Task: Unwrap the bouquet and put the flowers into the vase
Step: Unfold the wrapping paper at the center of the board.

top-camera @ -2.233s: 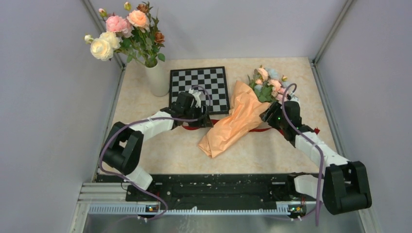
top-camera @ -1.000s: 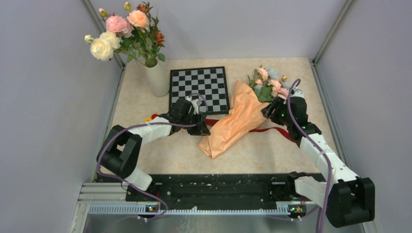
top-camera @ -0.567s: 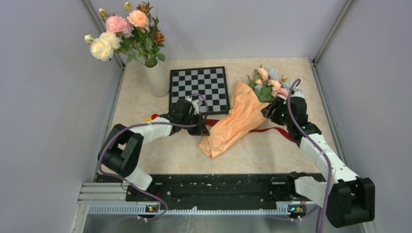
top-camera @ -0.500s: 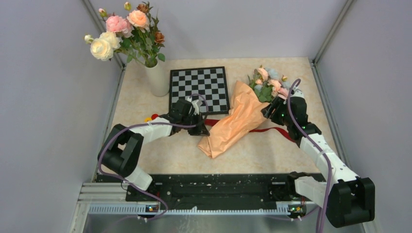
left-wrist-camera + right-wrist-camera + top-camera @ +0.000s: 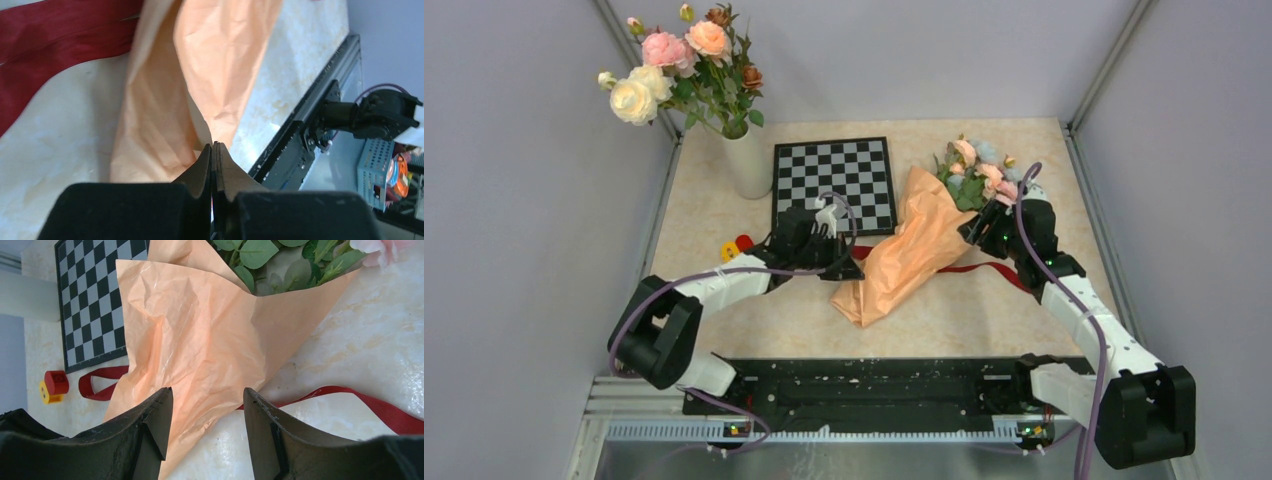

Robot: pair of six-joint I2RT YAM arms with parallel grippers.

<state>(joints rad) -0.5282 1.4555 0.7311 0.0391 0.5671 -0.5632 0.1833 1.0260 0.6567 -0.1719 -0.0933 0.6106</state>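
Peach-paper bouquet (image 5: 909, 250) flat, flowers (image 5: 979, 172) at far end; white vase (image 5: 749, 160) upright

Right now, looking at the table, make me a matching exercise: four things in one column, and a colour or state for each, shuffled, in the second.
Column one:
1. left gripper
2. right gripper
3. ribbon
4. vase

Column two:
A. dark red
B. jaws open
C. plain white
D. jaws shut

Pairs: 1-D, 2-B, 3-A, 4-C.
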